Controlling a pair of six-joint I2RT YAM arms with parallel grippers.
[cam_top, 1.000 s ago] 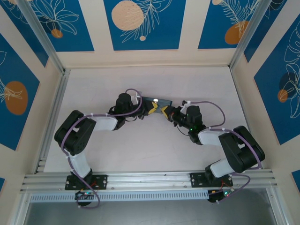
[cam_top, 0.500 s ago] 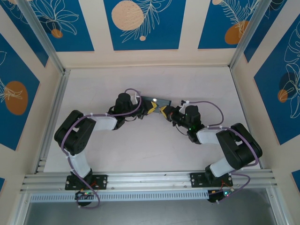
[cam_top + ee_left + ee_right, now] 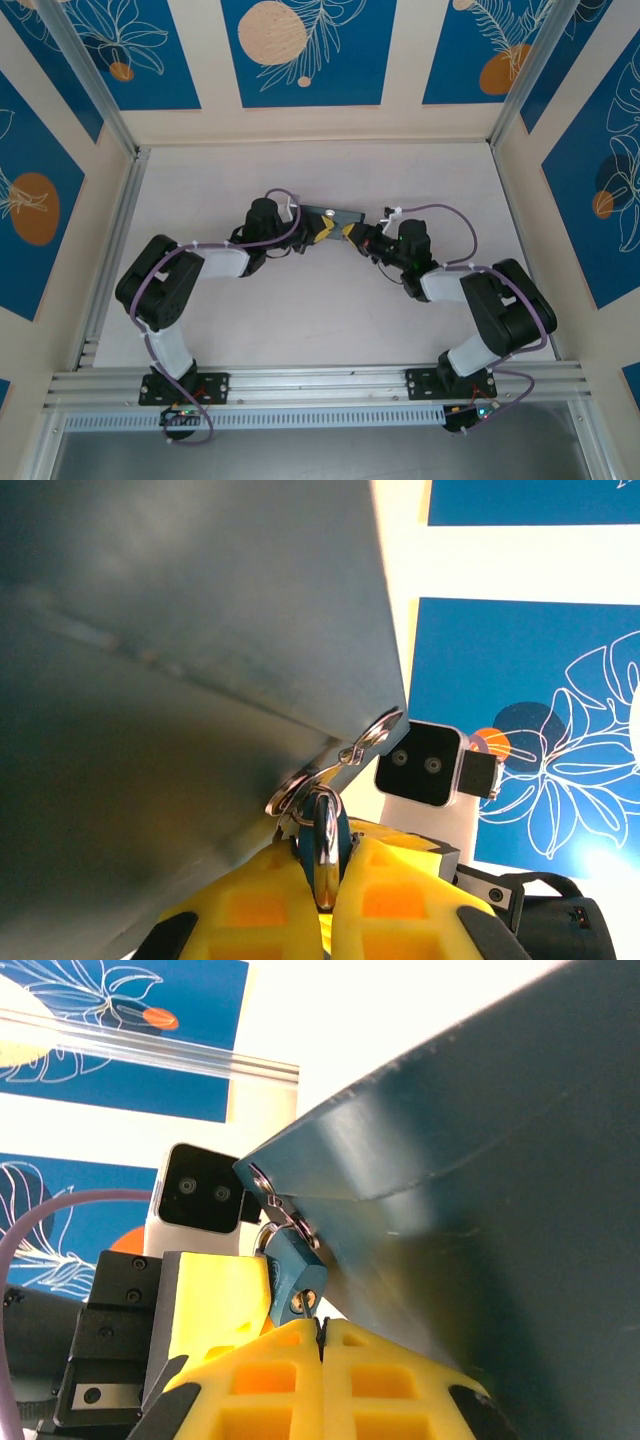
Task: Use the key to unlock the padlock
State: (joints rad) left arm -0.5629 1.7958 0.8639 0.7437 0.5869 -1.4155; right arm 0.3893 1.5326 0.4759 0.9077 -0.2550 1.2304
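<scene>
Change: in the top view the right arm (image 3: 440, 285) had turned its wrist a little up the frame since half a second before. Its purple cable (image 3: 440, 210) arched higher, and the right gripper (image 3: 351, 234) sat slightly closer to the left gripper (image 3: 326, 229). The left arm (image 3: 200, 268) had held its place.
Padlock: the padlock (image 3: 295, 1275) hung from the hasp (image 3: 275, 1200) at the corner of the dark box (image 3: 470, 1190), left of centre in the right wrist view.
Padlock axis: it ran from shackle at upper left to keyhole at lower right, the keyhole end facing the right gripper's fingertips.
Key: the key (image 3: 321, 1323) was a thin sliver at the seam of the yellow fingers (image 3: 380, 1360). It pointed up the frame with its tip just below the keyhole; contact could not be told.
Left gripper: clamped on the padlock, low in the left wrist view, one finger (image 3: 260, 890) on each side.
Right gripper: fingers pressed together, pinching the key.
</scene>
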